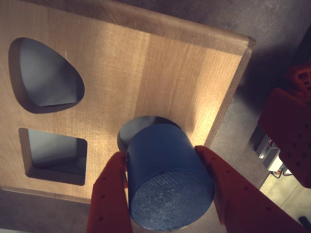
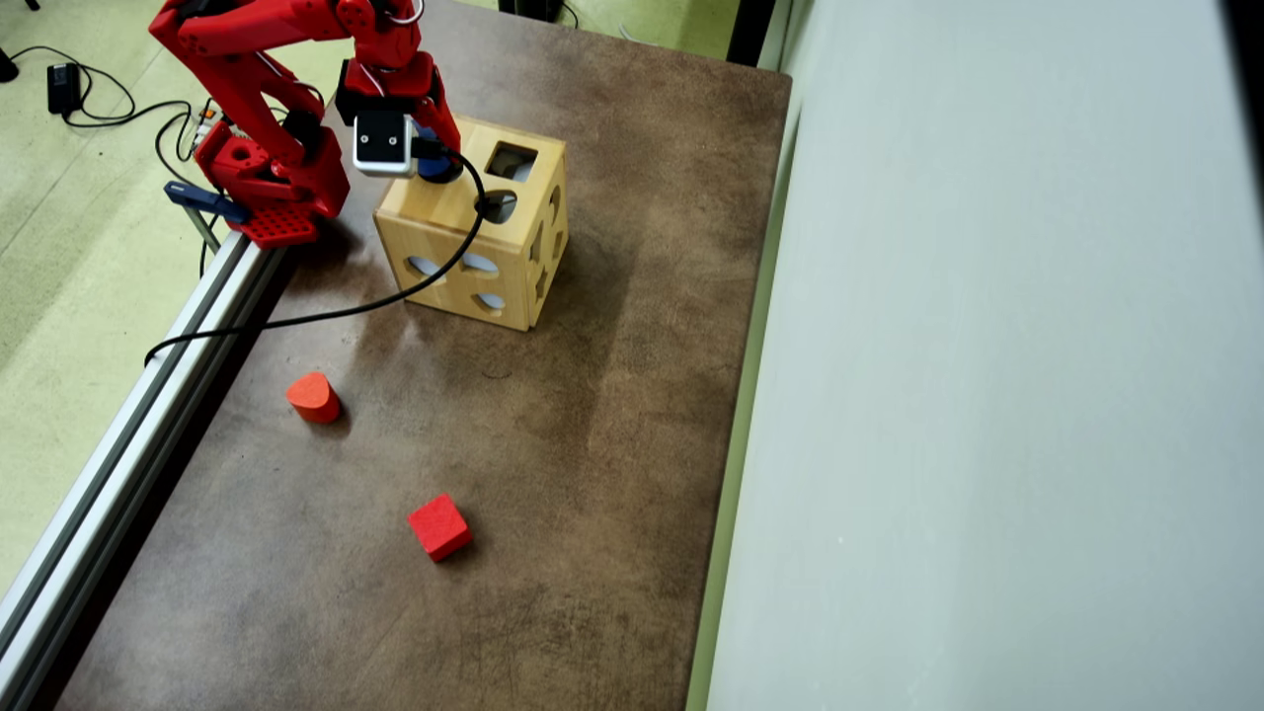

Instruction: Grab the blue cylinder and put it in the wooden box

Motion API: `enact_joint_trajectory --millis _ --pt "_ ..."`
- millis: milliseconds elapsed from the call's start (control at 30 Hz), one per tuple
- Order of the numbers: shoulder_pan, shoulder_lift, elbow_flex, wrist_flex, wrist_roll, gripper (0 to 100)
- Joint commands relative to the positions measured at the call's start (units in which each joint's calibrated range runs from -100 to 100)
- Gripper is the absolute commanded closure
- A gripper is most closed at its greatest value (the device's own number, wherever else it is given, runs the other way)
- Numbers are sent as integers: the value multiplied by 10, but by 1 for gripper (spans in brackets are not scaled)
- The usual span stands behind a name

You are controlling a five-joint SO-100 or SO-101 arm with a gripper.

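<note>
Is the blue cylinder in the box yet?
Not yet. The blue cylinder is clamped in the gripper, poised at the wooden box's round hole.

cylinder (image 1: 167, 177) is a dark dusty blue with a fine crosshatch texture on its flat end, gripper (image 1: 170, 194) bright red like the rest of the arm (image 2: 247, 59). box (image 2: 434, 212) is pale honey wood with visible grain, table (image 2: 592, 444) mottled brown, both loose blocks orange-red (image 2: 314, 397) and red (image 2: 439, 526)
</note>
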Motion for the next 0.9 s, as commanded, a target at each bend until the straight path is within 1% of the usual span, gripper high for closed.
enact_joint_trajectory --millis 0,133,333,600,767,867 --pt "0 -9 -2 -10 -1 88" --pt "0 -9 -2 -10 -2 88" --pt "1 -9 -2 -10 -2 80" --pt "-3 -9 -2 -10 -2 77" --pt "-4 -2 -1 -10 -2 71" --pt "-4 14 -2 -9 -2 70"
